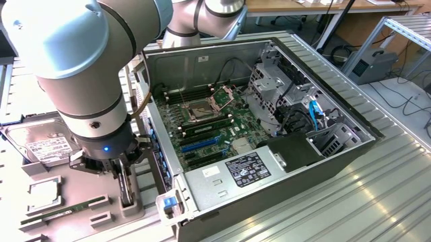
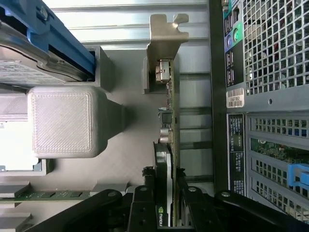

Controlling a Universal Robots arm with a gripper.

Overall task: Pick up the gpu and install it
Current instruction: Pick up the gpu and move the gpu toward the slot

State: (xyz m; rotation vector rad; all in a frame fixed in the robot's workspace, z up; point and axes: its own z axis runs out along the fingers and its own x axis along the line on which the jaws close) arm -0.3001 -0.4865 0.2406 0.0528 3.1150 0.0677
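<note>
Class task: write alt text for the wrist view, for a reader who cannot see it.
The gripper pinches the gpu between its fingers; the card stands on edge over a grey tray, its silver bracket at the far end from the fingers. A computer case's perforated metal panel runs alongside, apart from the card.

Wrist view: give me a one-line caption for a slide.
Fingers closed on the gpu, which stands on edge in its grey holder beside the computer case.
</note>
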